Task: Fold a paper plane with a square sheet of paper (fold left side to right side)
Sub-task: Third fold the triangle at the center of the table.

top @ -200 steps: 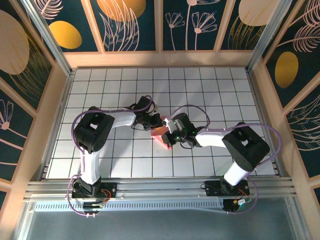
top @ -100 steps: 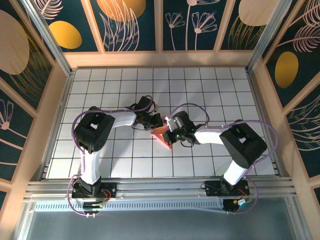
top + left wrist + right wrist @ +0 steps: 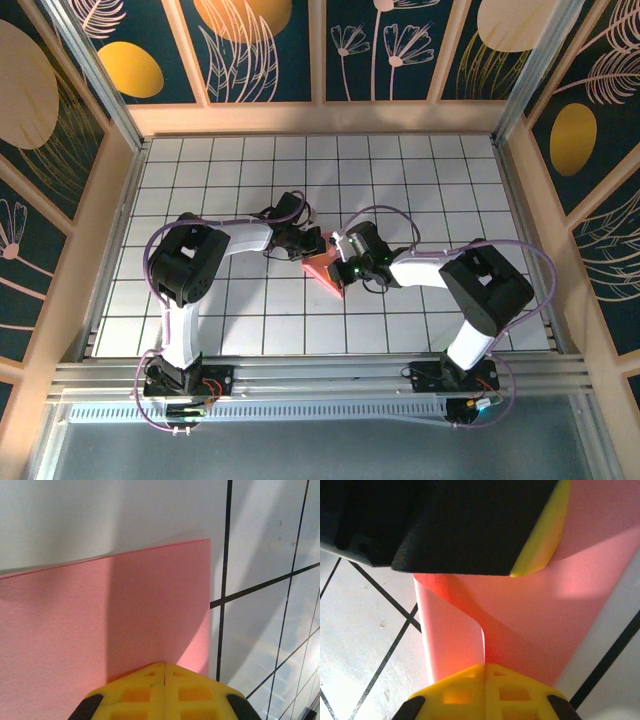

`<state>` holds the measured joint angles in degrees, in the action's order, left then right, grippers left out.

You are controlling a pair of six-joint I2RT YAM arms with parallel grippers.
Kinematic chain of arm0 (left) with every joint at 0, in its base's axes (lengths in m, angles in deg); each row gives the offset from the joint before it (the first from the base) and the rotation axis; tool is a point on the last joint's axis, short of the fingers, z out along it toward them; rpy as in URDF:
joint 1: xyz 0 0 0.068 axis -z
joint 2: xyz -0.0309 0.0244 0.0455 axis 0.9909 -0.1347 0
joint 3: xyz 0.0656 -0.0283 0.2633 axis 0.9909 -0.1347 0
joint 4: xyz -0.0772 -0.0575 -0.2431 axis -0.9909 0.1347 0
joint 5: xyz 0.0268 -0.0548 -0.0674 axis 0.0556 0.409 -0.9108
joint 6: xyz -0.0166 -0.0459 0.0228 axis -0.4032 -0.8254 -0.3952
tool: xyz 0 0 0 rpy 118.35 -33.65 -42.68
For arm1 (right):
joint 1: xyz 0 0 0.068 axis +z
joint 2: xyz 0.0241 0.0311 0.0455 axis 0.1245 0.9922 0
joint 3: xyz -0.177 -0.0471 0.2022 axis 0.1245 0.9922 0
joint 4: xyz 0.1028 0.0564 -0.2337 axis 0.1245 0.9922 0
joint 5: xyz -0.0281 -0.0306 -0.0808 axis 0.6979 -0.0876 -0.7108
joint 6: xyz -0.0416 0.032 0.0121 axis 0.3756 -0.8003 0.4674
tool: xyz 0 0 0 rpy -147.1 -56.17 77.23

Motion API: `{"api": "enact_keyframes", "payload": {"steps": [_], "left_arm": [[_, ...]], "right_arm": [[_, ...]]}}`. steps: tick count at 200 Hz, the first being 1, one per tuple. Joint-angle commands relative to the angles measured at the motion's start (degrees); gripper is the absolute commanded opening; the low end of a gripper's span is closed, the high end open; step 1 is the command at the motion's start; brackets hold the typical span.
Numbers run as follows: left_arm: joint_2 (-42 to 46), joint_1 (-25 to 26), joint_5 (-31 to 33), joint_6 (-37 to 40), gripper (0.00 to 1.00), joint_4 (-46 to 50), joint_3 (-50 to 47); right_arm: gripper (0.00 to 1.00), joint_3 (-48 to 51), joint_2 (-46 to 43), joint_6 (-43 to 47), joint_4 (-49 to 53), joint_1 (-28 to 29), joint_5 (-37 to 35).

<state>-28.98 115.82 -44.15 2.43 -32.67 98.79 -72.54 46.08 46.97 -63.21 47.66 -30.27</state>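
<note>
Paper is thin and limp: the square sheet of paper (image 3: 326, 268) lies half folded just ahead of the fingers. Both the left gripper (image 3: 165, 680) and the right gripper (image 3: 485, 680) are closed, seemingly pressing it; better to pinch a free edge.

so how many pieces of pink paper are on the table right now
1. A single pink sheet sits mid-table, partly folded, with one flap curling up. The arms cover part of it, so a second piece hidden underneath can't be ruled out.
</note>
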Motion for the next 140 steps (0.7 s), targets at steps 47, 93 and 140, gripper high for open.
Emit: {"api": "enact_keyframes", "payload": {"steps": [47,93,140], "left_arm": [[-2.3,0.7,2.2,1.3,0.05,3.6,0.1],[-2.2,0.7,2.3,1.4,0.05,3.6,0.1],[-1.9,0.7,2.3,1.3,0.06,3.5,0.0]], "right_arm": [[0.00,-1.2,0.4,0.5,1.0,-0.6,-0.7],[0.00,-1.3,1.2,0.6,1.2,-0.6,-0.9],[0.00,-1.2,2.1,0.6,1.7,-0.6,-0.9]]}}
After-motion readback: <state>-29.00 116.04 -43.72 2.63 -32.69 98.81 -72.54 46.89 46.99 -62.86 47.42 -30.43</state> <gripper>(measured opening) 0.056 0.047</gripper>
